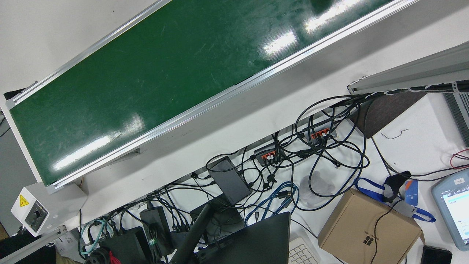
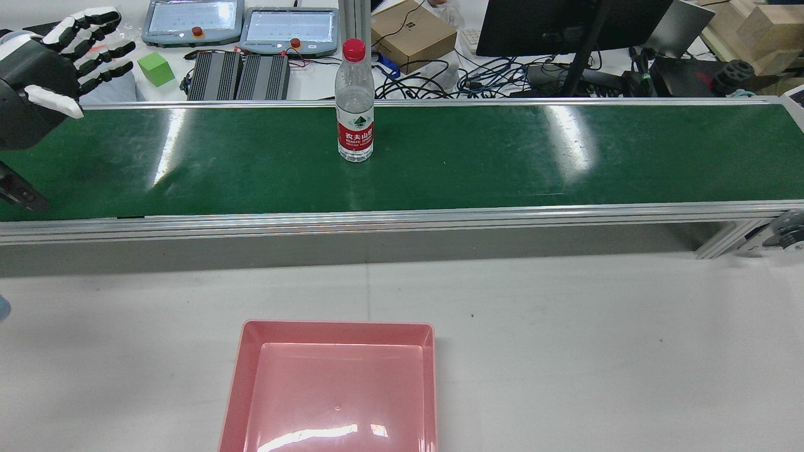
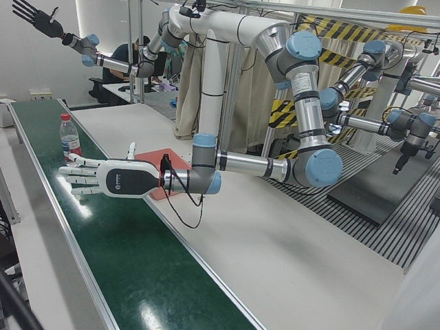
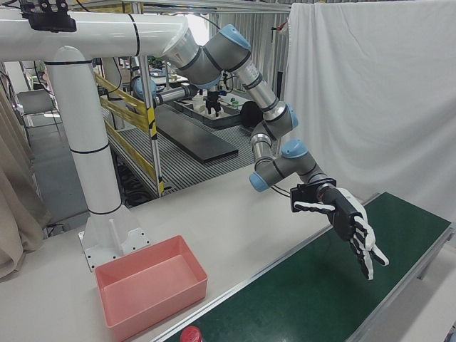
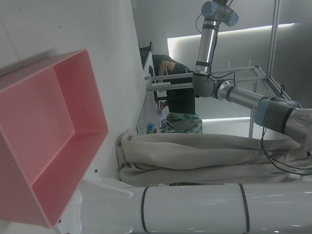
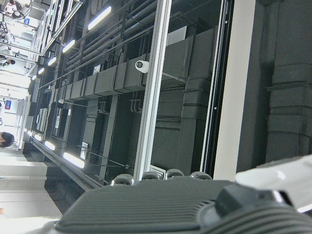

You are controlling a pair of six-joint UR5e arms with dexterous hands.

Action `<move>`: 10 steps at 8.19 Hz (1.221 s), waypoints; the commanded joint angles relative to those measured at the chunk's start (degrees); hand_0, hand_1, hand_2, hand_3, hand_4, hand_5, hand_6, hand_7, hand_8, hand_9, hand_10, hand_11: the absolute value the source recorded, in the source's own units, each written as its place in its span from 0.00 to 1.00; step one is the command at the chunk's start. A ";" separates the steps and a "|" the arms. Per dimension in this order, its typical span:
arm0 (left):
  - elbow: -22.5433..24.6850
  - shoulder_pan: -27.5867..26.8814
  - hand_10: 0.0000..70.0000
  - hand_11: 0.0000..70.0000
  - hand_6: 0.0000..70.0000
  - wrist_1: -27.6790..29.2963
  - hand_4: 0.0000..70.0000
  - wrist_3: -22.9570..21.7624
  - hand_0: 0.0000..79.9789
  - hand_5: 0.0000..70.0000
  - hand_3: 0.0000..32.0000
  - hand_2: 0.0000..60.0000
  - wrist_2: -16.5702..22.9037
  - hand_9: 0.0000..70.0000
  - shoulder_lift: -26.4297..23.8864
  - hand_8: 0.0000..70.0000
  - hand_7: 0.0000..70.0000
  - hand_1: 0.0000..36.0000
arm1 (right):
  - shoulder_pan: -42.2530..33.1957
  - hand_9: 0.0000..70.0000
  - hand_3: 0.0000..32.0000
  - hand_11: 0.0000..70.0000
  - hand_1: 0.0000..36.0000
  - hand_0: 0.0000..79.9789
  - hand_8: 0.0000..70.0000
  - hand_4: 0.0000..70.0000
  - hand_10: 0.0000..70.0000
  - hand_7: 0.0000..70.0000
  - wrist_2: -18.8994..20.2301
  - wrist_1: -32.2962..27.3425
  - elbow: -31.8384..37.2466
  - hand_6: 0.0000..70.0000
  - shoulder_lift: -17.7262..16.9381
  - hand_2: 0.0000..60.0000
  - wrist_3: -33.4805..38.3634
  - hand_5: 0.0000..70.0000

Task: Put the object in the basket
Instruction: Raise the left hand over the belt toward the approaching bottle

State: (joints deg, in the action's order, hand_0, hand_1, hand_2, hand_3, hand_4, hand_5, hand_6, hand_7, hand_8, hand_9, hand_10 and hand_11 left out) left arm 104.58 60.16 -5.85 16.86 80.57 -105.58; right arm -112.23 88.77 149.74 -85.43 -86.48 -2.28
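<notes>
Bottle [image 2: 355, 107]: clear, red cap, red label. Stands upright on the green belt [image 2: 502, 150], about mid-length, closer to the belt's far rail than to its near one. Nothing touching it.

Left hand [image 2: 44, 69]: over the left end of the belt in the rear view, well apart from the bottle. Fingers [image 2: 94, 44] spread wide and pointing far; holds nothing. Left-front view: same hand [image 3: 113, 179] level above the belt [image 3: 124, 261], palm sideways, bottle [image 3: 69, 141] beyond the fingertips. Right-front view: same hand [image 4: 349, 224] tilted down over the belt [image 4: 342, 292]; only the bottle's red cap [image 4: 191, 333] shows, at the bottom edge.

Right hand [image 3: 38, 17]: seen only at the top left of the left-front view, raised high, far from the belt. Fingers splayed, holding nothing. Its own camera looks at ceiling beams and lights.

Pink basket [image 2: 339, 325]: on the white worktop [image 2: 565, 326], on the near side of the belt, roughly in line with the bottle. Also in the left hand view [image 5: 29, 92] and right-front view [image 4: 153, 306].

Front view: a bare stretch of belt [image 1: 146, 80], with cables and a cardboard box [image 1: 366, 227] beside it.
</notes>
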 commanded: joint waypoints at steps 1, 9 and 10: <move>-3.13 -3.21 0.06 0.11 0.05 -3.20 0.00 4.58 0.68 0.37 0.37 0.00 -1.73 0.16 -5.14 0.14 0.03 0.13 | 0.00 0.00 0.00 0.00 0.00 0.00 0.00 0.00 0.00 0.00 0.00 0.02 0.00 0.00 0.00 0.00 0.00 0.00; -11.24 -4.60 0.05 0.09 0.05 2.52 0.02 1.95 0.69 0.34 0.36 0.00 -1.03 0.16 -7.97 0.16 0.05 0.05 | 0.00 0.00 0.00 0.00 0.00 0.00 0.00 0.00 0.00 0.00 0.00 -0.06 0.00 0.00 0.00 0.00 0.00 0.00; -11.41 -5.57 0.06 0.10 0.06 1.99 0.03 2.47 0.69 0.35 0.36 0.00 -1.20 0.16 -7.97 0.17 0.05 0.06 | 0.00 0.00 0.00 0.00 0.00 0.00 0.00 0.00 0.00 0.00 0.00 -0.06 0.00 0.00 0.00 0.00 0.00 0.00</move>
State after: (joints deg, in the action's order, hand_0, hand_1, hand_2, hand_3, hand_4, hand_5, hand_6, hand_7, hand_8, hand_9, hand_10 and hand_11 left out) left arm 93.26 56.39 -2.57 18.75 79.54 -113.07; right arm -112.24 88.77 149.69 -85.43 -86.48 -2.29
